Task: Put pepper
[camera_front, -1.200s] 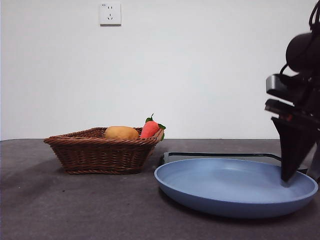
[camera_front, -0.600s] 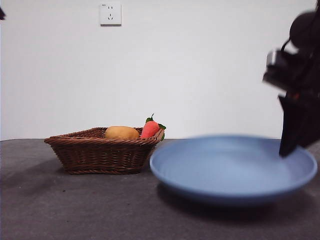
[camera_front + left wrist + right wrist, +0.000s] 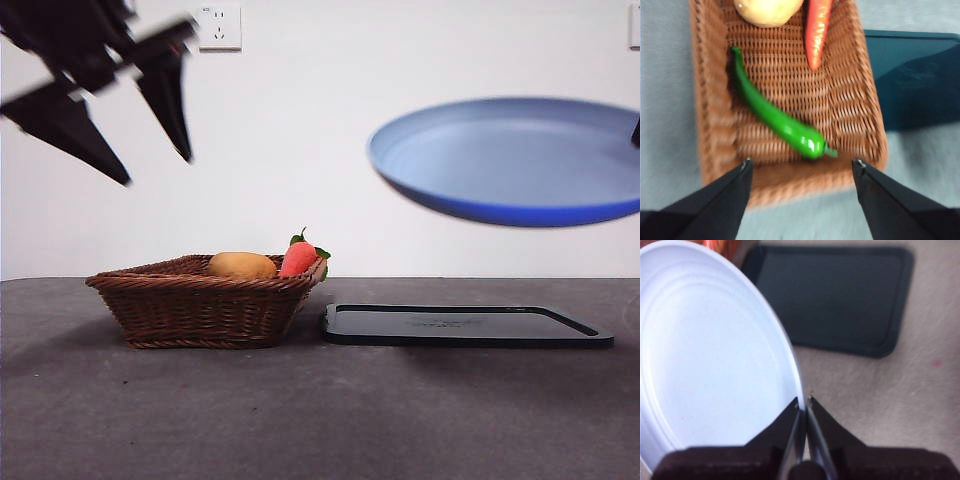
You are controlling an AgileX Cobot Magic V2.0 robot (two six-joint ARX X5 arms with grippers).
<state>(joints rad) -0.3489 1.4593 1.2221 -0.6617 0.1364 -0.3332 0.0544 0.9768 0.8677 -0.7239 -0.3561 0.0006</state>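
Front view: left gripper (image 3: 158,170) upper left of frame, jaws spread, empty, hanging above the wicker basket (image 3: 200,310) at centre left. Potato (image 3: 243,266) and carrot (image 3: 299,258) poke over the rim. Blue plate (image 3: 510,160) airborne at upper right, tilted, over the black tray (image 3: 465,326) on the table. Left wrist view: green pepper (image 3: 775,120) lies diagonally on the basket floor, mid frame, jaws wide apart above it, not touching. Right wrist view: right gripper (image 3: 803,405) at lower centre, clamped on the plate rim, tray at upper right.
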